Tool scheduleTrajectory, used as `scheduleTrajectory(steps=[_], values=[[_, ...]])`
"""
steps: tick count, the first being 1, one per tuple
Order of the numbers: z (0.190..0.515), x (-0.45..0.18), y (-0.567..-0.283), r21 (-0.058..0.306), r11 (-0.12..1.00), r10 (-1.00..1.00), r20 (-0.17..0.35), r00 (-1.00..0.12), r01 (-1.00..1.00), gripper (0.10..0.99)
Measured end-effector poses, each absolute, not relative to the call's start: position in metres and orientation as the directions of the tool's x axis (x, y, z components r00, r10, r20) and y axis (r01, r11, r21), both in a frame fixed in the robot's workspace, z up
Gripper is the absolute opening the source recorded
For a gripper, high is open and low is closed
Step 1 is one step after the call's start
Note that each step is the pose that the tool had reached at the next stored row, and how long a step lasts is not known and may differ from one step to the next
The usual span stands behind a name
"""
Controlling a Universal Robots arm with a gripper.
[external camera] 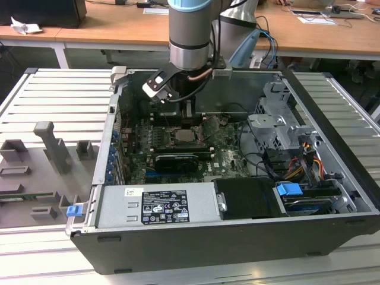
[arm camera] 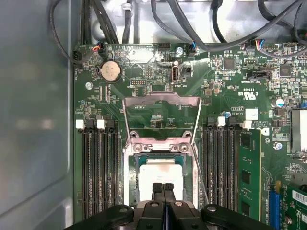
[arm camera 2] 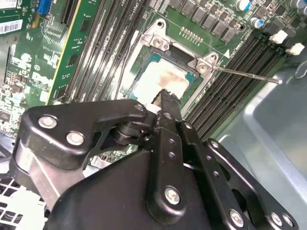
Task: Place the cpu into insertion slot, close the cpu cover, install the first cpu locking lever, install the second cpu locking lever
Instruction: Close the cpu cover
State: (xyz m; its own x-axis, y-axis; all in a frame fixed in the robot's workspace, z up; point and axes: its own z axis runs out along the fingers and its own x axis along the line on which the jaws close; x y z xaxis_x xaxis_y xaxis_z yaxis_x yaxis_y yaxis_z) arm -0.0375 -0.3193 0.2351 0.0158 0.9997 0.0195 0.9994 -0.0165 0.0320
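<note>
The cpu lies flat in the insertion slot, its pale face up; it also shows in the second wrist view as the cpu inside the slot's silvery rim. The cpu cover stands open, hinged up at the slot's far side. A thin locking lever sticks out unlatched beside the slot, seen too as a rod. My gripper is shut with nothing between its fingers, its tips just above the cpu's near edge. In the exterior view the gripper hangs over the slot.
Long black memory slots flank the socket on both sides. Cables run along the board's far edge. The open computer case holds a power supply and drive cage. A grey fixture sits at the exterior view's left.
</note>
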Motion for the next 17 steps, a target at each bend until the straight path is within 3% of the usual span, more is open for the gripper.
scheduleTrajectory(steps=[8,17], values=[[0.265,-0.037,-0.318,0.032,-0.017,1.0,0.019,0.016,0.999,0.106],[0.266,-0.018,-0.318,0.032,-0.008,1.0,0.019,0.008,0.999,0.106]])
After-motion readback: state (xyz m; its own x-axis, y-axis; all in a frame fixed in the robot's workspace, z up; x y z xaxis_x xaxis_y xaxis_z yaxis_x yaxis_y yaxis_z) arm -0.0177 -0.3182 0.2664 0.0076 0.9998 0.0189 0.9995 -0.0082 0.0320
